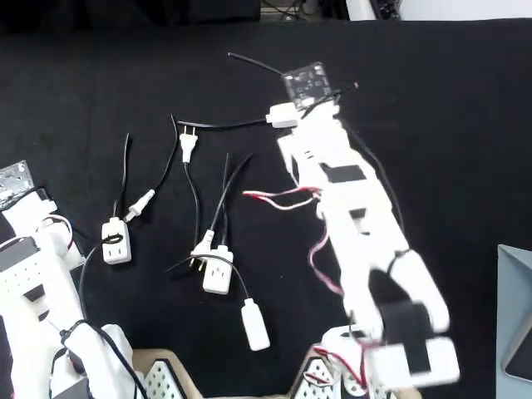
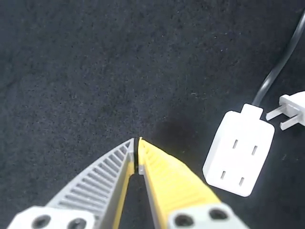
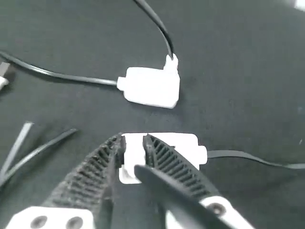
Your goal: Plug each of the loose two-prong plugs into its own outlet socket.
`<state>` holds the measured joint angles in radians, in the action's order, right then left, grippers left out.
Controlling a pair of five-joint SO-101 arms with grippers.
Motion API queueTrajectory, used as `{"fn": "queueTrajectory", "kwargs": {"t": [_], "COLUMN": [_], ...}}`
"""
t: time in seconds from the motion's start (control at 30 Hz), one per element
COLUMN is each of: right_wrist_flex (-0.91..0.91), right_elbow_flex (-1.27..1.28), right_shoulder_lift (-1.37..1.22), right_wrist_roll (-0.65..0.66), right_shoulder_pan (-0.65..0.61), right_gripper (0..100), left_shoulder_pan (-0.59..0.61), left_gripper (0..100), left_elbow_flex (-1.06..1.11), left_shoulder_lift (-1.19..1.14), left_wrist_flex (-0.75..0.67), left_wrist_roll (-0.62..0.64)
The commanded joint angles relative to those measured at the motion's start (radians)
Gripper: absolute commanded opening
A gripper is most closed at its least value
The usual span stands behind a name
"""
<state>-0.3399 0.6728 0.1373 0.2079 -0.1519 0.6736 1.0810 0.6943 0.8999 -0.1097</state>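
Right gripper, narrowly parted over a white outlet block on the black cloth (left gripper sat pressed together beside another outlet socket), probably needed centring across the block before squeezing.

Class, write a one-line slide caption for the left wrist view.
Shut left end effector beside a white outlet socket, loose two-prong plug nearby.

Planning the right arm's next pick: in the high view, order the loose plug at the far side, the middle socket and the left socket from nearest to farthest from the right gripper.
1. Loose plug, just left of the right gripper.
2. Middle socket, centre, nearer the robot.
3. Left socket, beside the left arm.
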Motion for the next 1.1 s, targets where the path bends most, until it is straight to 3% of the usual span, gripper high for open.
{"fn": "queueTrajectory", "kwargs": {"t": [0.0,0.17,0.37,0.67,0.87,1.07], "right_wrist_flex": [0.040,0.040,0.026,-0.295,-0.494,-0.509], "right_elbow_flex": [-0.174,-0.325,-0.364,-0.366,-0.298,-0.189], "right_shoulder_lift": [-0.163,-0.321,-0.355,-0.074,0.033,0.051], "right_wrist_roll": [-0.071,-0.092,-0.091,-0.091,-0.095,-0.325], "right_shoulder_pan": [0.031,0.035,0.029,0.025,-0.089,-0.252], "right_gripper": [1.6,2.3,11.7,11.9,11.8,11.8], "left_shoulder_pan": [0.007,0.007,0.007,0.005,0.007,0.007], "left_gripper": [3,3,3,3,3,3], "left_elbow_flex": [0.004,0.007,0.008,0.010,0.010,0.010], "left_shoulder_lift": [0.025,0.025,0.025,0.025,0.025,0.025], "left_wrist_flex": [-0.015,-0.015,-0.017,-0.017,-0.017,-0.017], "left_wrist_roll": [0.003,0.002,0.002,0.002,0.000,-0.032]}}
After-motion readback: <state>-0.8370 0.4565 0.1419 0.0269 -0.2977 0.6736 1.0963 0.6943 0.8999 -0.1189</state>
